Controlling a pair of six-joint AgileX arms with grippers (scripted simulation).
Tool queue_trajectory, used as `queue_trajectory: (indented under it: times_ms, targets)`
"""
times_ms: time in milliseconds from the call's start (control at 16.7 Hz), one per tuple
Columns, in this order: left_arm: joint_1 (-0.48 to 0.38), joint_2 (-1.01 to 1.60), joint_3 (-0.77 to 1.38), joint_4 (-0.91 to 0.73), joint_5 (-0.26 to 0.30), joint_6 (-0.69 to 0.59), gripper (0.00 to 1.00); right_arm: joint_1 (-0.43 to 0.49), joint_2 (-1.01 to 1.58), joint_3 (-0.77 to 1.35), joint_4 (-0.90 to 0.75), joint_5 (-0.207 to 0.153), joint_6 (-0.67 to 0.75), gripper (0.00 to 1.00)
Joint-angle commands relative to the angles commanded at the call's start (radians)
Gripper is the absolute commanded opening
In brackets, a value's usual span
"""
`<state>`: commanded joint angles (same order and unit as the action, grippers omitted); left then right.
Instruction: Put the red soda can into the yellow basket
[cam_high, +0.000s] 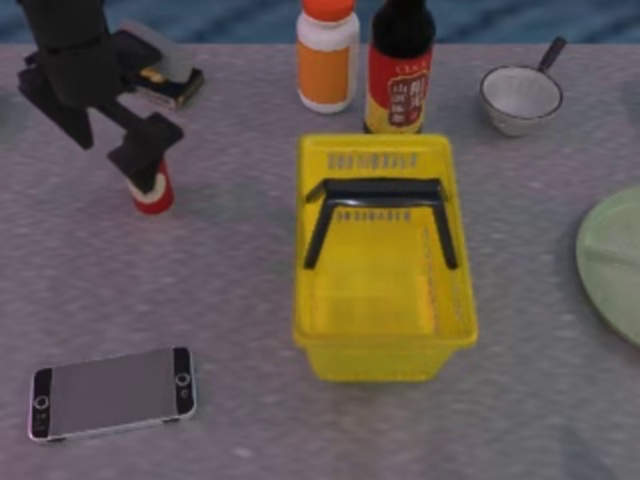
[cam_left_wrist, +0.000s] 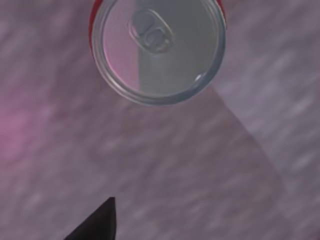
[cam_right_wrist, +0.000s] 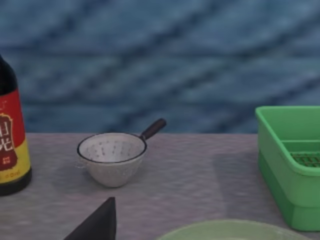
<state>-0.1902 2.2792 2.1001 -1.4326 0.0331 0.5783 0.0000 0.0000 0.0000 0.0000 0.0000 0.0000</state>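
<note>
The red soda can (cam_high: 153, 196) stands upright on the table at the left, well apart from the yellow basket (cam_high: 384, 345) in the middle, whose dark grey handle is raised. My left gripper (cam_high: 147, 160) hangs open just above the can, covering its top from overhead. The left wrist view looks straight down on the can's silver lid (cam_left_wrist: 157, 47), with only one dark fingertip (cam_left_wrist: 102, 220) showing and nothing between the fingers. My right arm is out of the top view; one fingertip (cam_right_wrist: 102, 220) shows in its own wrist view, holding nothing.
Behind the basket stand a white bottle with an orange label (cam_high: 327, 55) and a tall dark bottle (cam_high: 400, 65). A white strainer bowl (cam_high: 520, 98) and a green plate (cam_high: 612, 262) lie at the right. A phone (cam_high: 112, 393) lies front left. A green bin (cam_right_wrist: 292, 160) shows in the right wrist view.
</note>
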Motion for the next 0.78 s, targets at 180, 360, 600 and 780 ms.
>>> queue_trajectory:
  times_ms: [180, 360, 600, 780]
  targets:
    - [0.006, 0.16, 0.216, -0.047, -0.014, 0.042, 1.0, 0.0, 0.0, 0.0, 0.0, 0.0, 0.0, 1.0]
    - [0.012, 0.248, 0.342, -0.062, -0.023, 0.066, 1.0, 0.0, 0.0, 0.0, 0.0, 0.0, 0.0, 1.0]
    - [0.014, 0.27, 0.375, -0.063, -0.026, 0.072, 1.0, 0.0, 0.0, 0.0, 0.0, 0.0, 0.0, 1.0]
    - [0.009, 0.268, 0.373, -0.062, -0.025, 0.071, 1.0, 0.0, 0.0, 0.0, 0.0, 0.0, 0.0, 1.0]
